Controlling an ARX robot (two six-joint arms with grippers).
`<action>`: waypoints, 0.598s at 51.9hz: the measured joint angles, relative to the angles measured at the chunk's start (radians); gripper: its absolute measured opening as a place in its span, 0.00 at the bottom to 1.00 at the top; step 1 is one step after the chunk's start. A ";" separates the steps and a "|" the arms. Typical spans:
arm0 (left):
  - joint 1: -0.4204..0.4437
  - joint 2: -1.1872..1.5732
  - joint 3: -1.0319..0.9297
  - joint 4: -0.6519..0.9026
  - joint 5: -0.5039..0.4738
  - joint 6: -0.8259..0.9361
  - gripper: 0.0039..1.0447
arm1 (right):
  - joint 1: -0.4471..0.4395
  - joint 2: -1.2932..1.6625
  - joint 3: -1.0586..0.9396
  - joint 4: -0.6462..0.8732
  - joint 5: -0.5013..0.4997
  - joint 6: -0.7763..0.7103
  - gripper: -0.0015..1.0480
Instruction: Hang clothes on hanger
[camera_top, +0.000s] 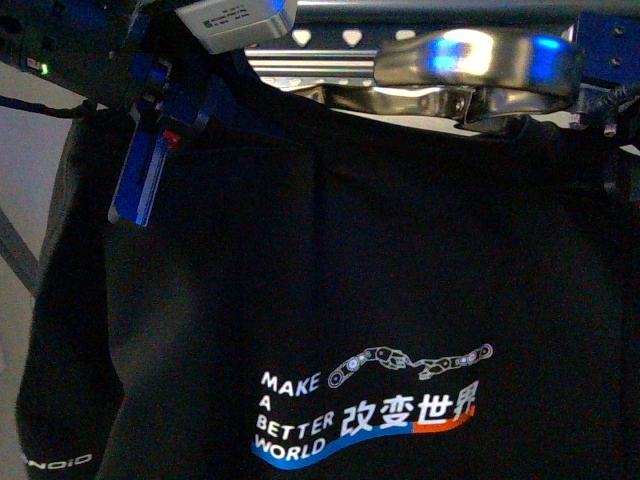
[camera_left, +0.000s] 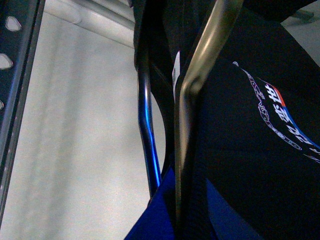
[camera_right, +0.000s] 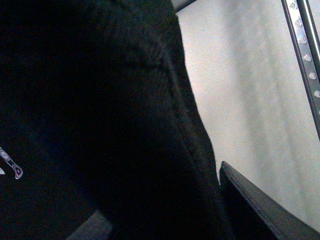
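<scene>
Your left gripper (camera_top: 150, 170) clamped on shirt (camera_top: 330, 300), right gripper (camera_top: 480, 85) can't tell. Lift top edge onto hanger, keep both sides level.

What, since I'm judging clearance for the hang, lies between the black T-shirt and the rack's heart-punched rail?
The metal hanger: in the front view it separates the T-shirt from the rail.

The front view faces straight ahead, very near the T-shirt (camera_top: 350, 280), with the rack rail (camera_top: 325, 45) just above. Both wrist views sit tight against that shirt, looking along its cloth; front and left wrist views share the printed chain (camera_top: 410, 362).
</scene>
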 joint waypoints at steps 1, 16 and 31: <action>0.000 0.000 0.000 0.000 0.000 0.000 0.04 | 0.000 0.000 -0.002 0.000 -0.001 0.000 0.26; 0.000 0.000 0.006 0.006 0.006 -0.006 0.34 | -0.025 -0.018 -0.048 -0.078 -0.026 -0.003 0.08; 0.000 0.000 0.008 0.006 0.008 -0.006 0.73 | -0.093 -0.018 -0.095 -0.179 -0.052 0.106 0.08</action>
